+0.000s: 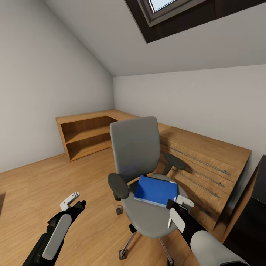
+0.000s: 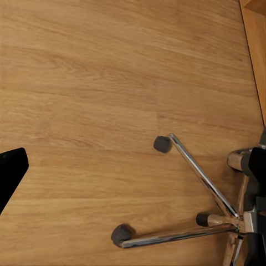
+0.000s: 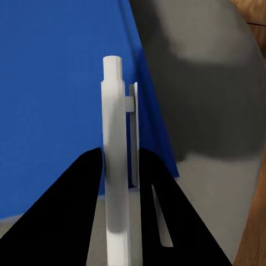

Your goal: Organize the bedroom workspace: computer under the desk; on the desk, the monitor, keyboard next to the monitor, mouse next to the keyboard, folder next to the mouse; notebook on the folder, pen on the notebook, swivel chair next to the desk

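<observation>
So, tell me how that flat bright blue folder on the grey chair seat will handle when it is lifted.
The flat bright blue folder looks thin and wide, so it may flex if pinched at one edge. It lies flat on the grey swivel chair, leaving little edge to grip. The chair's wheeled base could roll if pushed.

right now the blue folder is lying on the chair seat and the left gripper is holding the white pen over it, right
Not quite: the right gripper, not the left, is shut on the pen. The right wrist view shows the pen pinched between its fingers over the folder, which lies on the swivel chair seat.
</observation>
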